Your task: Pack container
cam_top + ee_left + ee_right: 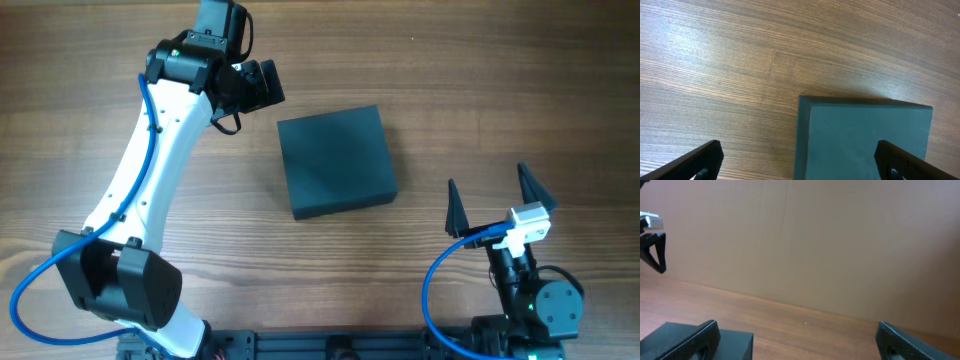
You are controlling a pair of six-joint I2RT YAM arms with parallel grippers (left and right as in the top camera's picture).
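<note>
Seen from overhead: in the upper left of the frame, the left gripper [258,86], jaws spread wide and holding nothing, hovers just beside the upper-left corner of the container [336,160] and is the nearer of the two. The dark teal box sits closed at centre frame, roughly square, with no clear long axis. At lower right, the right gripper [488,185], likewise spread and empty, stands well apart. The tabletop [100,80] is bare wood grain, with a plain beige wall beyond.
</note>
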